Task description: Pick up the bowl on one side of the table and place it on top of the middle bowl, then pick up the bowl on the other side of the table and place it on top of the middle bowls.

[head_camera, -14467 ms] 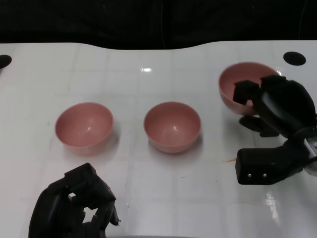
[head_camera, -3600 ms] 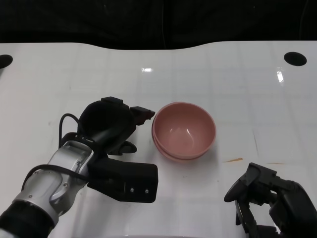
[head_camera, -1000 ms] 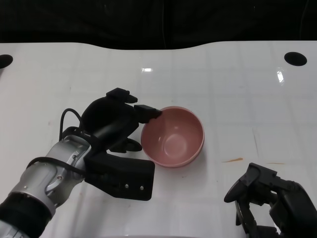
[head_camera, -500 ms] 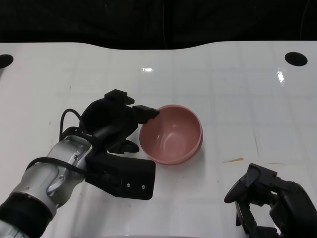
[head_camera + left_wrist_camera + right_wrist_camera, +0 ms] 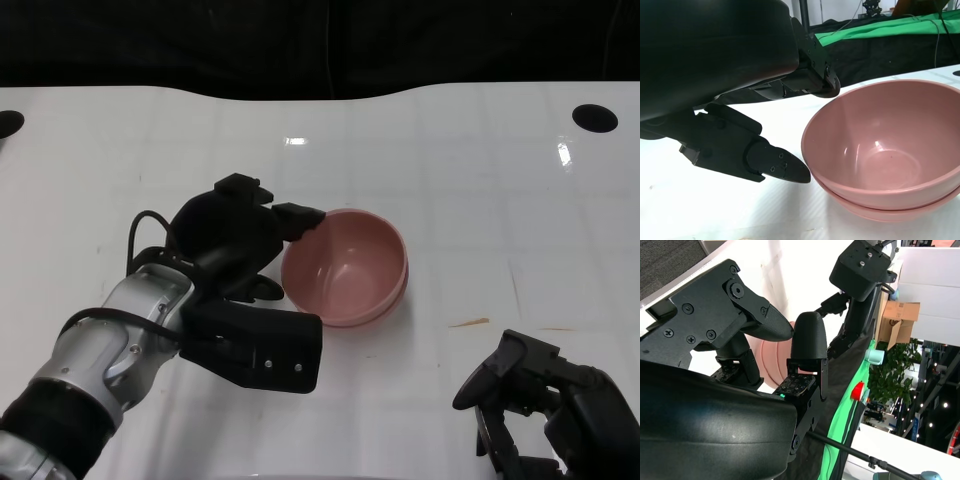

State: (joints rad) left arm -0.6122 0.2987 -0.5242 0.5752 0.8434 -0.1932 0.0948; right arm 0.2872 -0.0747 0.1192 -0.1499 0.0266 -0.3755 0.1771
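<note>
Centrally, a stack of pink bowls is seen on the white table, roughly midway between left and right; in the left wrist view the top bowl is nested in a lower bowl, whose rim shows just beneath it; how many bowls lie under the top one cannot be told from these views. The left hand is placed just left of the stack, its silver forearm entering from the near left; one finger is extended over the far-left part of the rim, and in the left wrist view its fingertip is at or just above the rim, contact not being determinable; the lower finger is seen right up against the bowl wall; the hand is spread and nothing is grasped. The right hand is positioned at the near right of the table, well apart from the stack; its fingers are curled inward with nothing in them. A dark round hole is noted at the far right of the table.
</note>
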